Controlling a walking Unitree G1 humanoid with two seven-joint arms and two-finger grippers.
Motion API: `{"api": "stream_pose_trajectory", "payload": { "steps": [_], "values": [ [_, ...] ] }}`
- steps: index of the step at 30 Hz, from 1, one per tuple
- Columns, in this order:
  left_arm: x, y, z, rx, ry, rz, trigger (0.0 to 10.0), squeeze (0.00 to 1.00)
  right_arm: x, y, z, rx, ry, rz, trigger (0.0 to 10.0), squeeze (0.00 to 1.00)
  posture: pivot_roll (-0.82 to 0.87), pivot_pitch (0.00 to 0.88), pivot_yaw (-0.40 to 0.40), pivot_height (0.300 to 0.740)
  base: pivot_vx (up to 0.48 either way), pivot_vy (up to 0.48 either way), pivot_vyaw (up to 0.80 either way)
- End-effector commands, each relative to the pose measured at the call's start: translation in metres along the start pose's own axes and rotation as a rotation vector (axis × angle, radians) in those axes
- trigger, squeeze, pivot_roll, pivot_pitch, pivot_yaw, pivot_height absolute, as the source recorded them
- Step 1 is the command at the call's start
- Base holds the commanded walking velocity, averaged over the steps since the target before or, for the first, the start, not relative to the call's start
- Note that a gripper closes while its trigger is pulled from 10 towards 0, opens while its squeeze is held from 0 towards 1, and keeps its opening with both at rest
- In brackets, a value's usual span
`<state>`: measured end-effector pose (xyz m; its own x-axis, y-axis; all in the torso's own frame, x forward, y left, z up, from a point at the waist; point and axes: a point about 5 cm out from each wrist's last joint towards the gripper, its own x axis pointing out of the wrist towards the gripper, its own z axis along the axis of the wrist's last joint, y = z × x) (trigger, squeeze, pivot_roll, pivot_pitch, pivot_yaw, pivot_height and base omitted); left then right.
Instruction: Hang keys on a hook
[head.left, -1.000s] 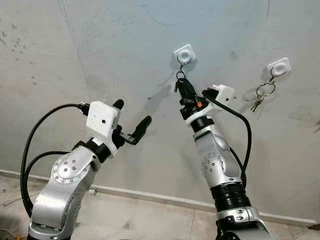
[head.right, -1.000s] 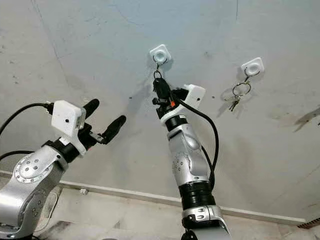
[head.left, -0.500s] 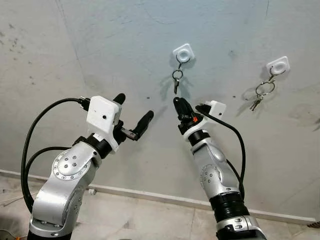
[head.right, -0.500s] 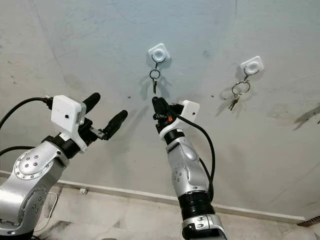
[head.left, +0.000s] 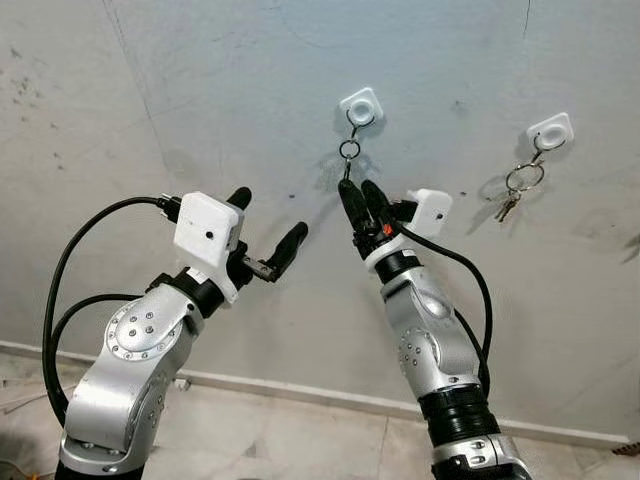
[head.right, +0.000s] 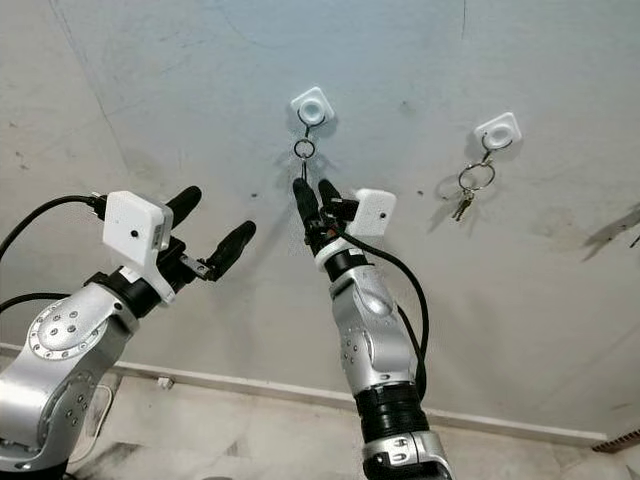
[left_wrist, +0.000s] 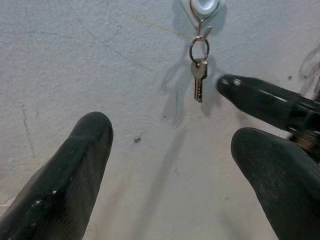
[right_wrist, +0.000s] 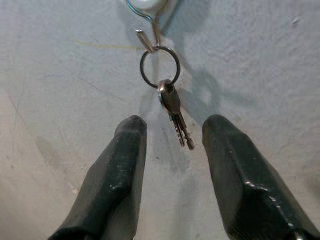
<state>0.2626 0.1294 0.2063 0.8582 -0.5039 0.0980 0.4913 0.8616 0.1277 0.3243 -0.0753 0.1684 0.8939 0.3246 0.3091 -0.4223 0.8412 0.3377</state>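
Observation:
A small silver key (right_wrist: 176, 112) on a ring (head.left: 349, 150) hangs from the white wall hook (head.left: 361, 105). My right gripper (head.left: 357, 187) is open just below the ring, pointing up at the wall. Its two black fingers (right_wrist: 125, 165) stand either side of the hanging key without touching it. My left gripper (head.left: 268, 215) is open and holds nothing, held up to the left at about the same height. In the left wrist view the key (left_wrist: 198, 80) hangs beyond the gripper (left_wrist: 172, 135), with a right finger (left_wrist: 260, 97) beside it.
A second white hook (head.left: 551, 128) further right on the wall carries another ring with keys (head.left: 515, 185). The wall is bare grey plaster with cracks; a white skirting (head.left: 300, 392) and tiled floor lie below.
The right gripper let go of the key, which stays hanging on the hook. It dropped away from the hook, then rose again with its fingers spread. The left arm barely moved.

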Motion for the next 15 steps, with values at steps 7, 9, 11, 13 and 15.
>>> {"api": "stream_pose_trajectory", "payload": {
  "steps": [7,9,11,13,15],
  "values": [
    [0.003,-0.004,-0.011,-0.021,0.008,0.014,10.0,0.00,-0.028,-0.021,0.022,-0.098,-0.014,-0.069,10.0,1.00,0.27,0.002,-0.027,0.740,0.000,0.000,0.00],
    [0.003,-0.005,-0.012,-0.024,0.009,0.015,10.0,0.00,-0.036,-0.024,0.025,-0.116,-0.010,-0.088,10.0,1.00,0.26,0.000,-0.030,0.740,0.000,0.000,0.00],
    [0.002,-0.006,-0.014,-0.026,0.010,0.016,10.0,0.00,-0.044,-0.027,0.028,-0.138,-0.005,-0.112,10.0,1.00,0.24,0.000,-0.033,0.740,0.000,0.000,0.00],
    [0.001,-0.007,-0.020,-0.034,0.023,0.024,10.0,0.00,-0.055,-0.030,0.030,-0.172,0.005,-0.145,10.0,1.00,0.22,0.000,-0.039,0.740,0.000,0.000,0.00],
    [-0.002,-0.005,-0.026,-0.038,0.049,0.043,10.0,0.00,-0.064,-0.026,0.030,-0.169,0.018,-0.127,10.0,1.00,0.22,0.000,-0.050,0.740,0.000,0.000,0.00]
  ]
}}
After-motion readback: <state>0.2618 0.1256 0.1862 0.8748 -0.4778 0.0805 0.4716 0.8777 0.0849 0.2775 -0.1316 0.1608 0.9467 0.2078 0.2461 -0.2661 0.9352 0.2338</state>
